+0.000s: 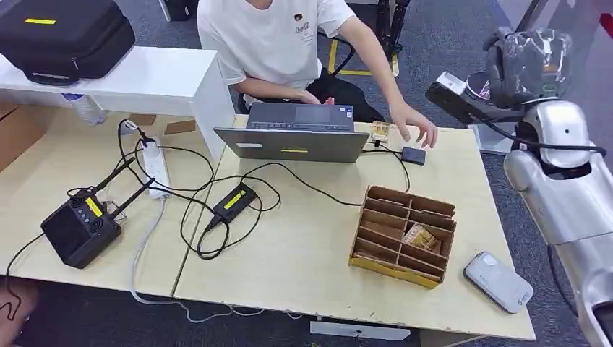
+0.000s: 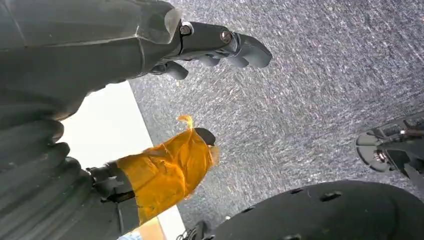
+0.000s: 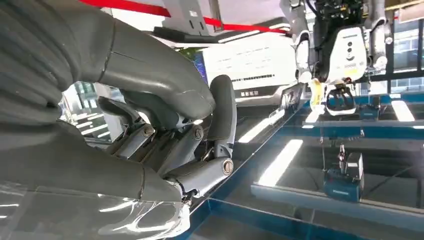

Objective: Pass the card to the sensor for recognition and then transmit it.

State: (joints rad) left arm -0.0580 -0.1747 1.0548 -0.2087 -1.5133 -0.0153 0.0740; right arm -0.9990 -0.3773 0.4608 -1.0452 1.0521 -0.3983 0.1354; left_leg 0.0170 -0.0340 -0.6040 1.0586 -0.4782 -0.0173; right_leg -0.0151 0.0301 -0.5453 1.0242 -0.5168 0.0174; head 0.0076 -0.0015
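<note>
Right arm: silver, nearest the camera at the head view's right edge, raised beside the table (image 1: 303, 253), well apart from everything on it.
Right hand (image 1: 524, 65): held up high past the table's far right corner, under a clear plastic wrap; in the right wrist view (image 3: 170, 135) its dark fingers (image 3: 222, 112) were curled in toward the thick thumb with nothing between them.
Left hand (image 2: 210, 45): hung over grey carpet in the left wrist view, fingers stretched out and holding nothing; one digit wore an orange wrap.
Card (image 1: 380, 131): probably the small patterned piece lying flat on the table's far edge, just right of the laptop (image 1: 296, 134); too small to be sure.
Sensor (image 1: 413, 155): small dark pad on a cable, near the card, just under the person's hand (image 1: 413, 123).
Person: seated behind the laptop in a white T-shirt with a small chest logo, too blurred to read; one arm stretched to the sensor.
Box (image 1: 403, 235): cardboard, divided into slots, one slot holding a small packet (image 1: 421, 236).
Case (image 1: 499, 281): grey, rounded, flat near the table's near right corner, beside the box.
Writing: yellow labels on the laptop lid, the black adapter (image 1: 233, 202) and the black antenna unit (image 1: 81, 228); none legible.
</note>
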